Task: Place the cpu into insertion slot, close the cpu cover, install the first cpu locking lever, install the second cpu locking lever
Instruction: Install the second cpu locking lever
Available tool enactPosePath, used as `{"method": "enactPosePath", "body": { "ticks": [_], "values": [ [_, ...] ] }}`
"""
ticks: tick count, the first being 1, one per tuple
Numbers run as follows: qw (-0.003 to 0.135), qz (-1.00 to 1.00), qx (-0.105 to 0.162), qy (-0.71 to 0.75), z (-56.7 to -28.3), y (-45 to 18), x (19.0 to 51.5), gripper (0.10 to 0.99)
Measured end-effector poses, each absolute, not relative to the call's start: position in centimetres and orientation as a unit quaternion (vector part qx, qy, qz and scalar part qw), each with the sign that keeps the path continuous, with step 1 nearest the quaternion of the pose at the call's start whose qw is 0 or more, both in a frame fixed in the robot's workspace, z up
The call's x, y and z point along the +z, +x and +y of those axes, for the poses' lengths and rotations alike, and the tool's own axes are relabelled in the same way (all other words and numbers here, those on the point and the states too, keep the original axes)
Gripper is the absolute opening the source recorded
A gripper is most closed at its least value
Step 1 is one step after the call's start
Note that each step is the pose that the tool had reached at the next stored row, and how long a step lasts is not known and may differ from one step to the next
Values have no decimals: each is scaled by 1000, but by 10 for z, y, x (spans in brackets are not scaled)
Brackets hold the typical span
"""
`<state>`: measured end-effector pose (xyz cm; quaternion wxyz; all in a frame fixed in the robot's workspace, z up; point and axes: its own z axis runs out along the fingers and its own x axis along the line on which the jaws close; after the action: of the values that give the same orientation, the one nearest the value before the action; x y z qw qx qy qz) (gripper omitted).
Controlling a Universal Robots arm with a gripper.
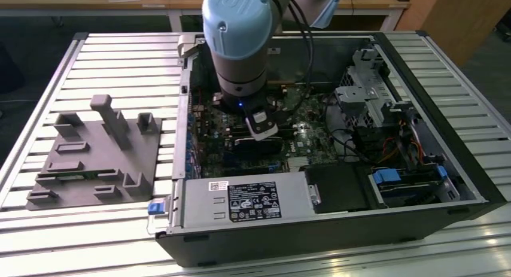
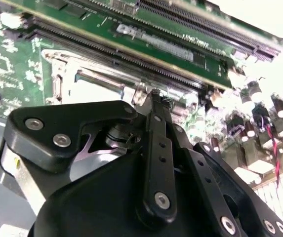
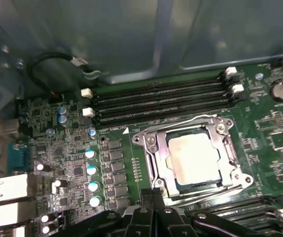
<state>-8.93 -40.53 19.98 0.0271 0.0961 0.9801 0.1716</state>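
Observation:
The cpu (image 3: pixel 193 155), a square chip with a dull silver top, lies in the insertion slot (image 3: pixel 142 138) on the green motherboard. The silvery cpu cover (image 3: pixel 156 157) lies flat around it as a frame. A thin metal lever (image 3: pixel 200 196) runs along the socket edge nearest my fingertips. My gripper (image 3: pixel 152 193) stands at that edge with its black fingers pressed together, and I cannot tell whether they touch the lever. In the second wrist view the gripper (image 2: pixel 153 96) points at the bright socket frame (image 2: pixel 92 86). In the exterior view the gripper (image 1: pixel 259 130) reaches down into the open computer case.
Long black memory slots (image 3: pixel 161 98) run beside the socket, and a row of capacitors (image 3: pixel 91 170) stands nearby. A silver-grey labelled power-supply box (image 1: pixel 243 202) and a drive cage (image 1: pixel 367 91) border the board. A grey fixture block (image 1: pixel 96 151) sits on the slatted table at the exterior view's left.

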Motion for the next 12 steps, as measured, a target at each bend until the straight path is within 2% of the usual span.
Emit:
{"method": "enactPosePath", "body": {
  "ticks": [5, 10, 12],
  "values": [
    [28, 981, 165, 96, -405, -88, 211, 106],
    [32, 986, 131, 101, -405, -84, 213, 106],
    [33, 986, 126, 102, -405, -79, 213, 106]
  ]
}}
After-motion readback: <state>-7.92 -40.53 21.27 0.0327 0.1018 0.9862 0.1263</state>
